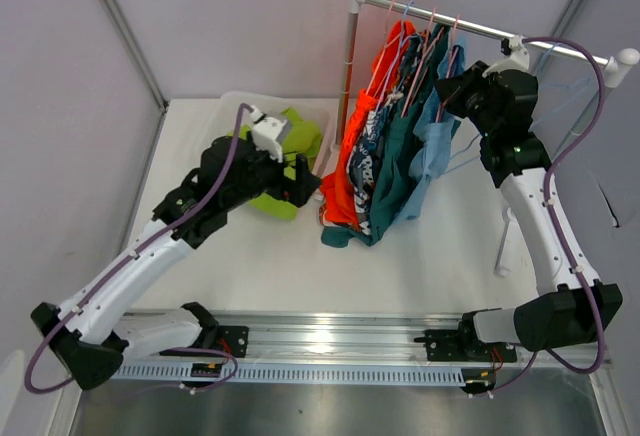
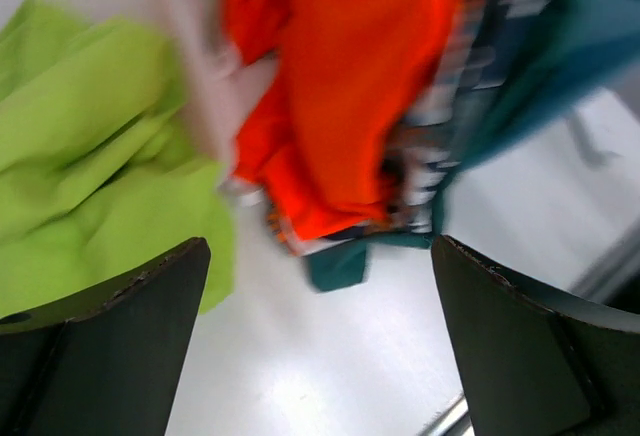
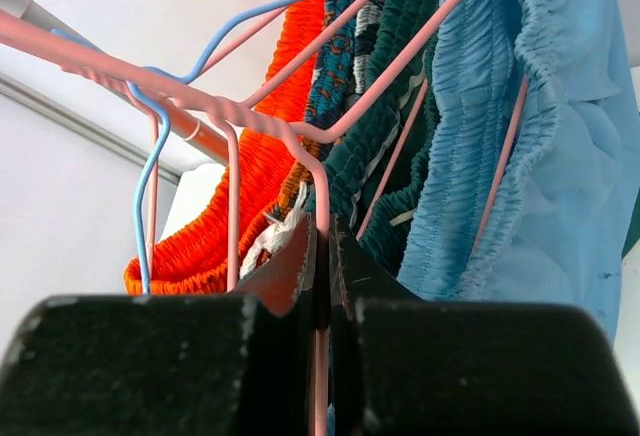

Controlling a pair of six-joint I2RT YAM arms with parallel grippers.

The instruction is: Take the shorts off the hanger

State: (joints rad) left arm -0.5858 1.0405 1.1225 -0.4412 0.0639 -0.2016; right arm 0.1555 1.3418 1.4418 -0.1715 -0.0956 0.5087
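Observation:
Orange shorts (image 1: 352, 171), printed shorts (image 1: 368, 151), dark teal shorts (image 1: 398, 161) and light blue shorts (image 1: 432, 146) hang on wire hangers from the rail (image 1: 470, 26). Lime green shorts (image 1: 290, 146) lie in a bin on the left. My right gripper (image 1: 450, 91) is shut on a pink hanger (image 3: 322, 206) beside the light blue shorts (image 3: 520, 156). My left gripper (image 1: 303, 181) is open and empty, just left of the hanging orange shorts (image 2: 330, 86), with the lime green shorts (image 2: 90, 146) at its left.
A translucent bin (image 1: 235, 106) holds the green shorts at the back left. The rack's white post (image 1: 350, 66) stands next to it, and its right leg (image 1: 505, 241) stands on the table. A metal rail (image 1: 330, 341) runs along the near edge.

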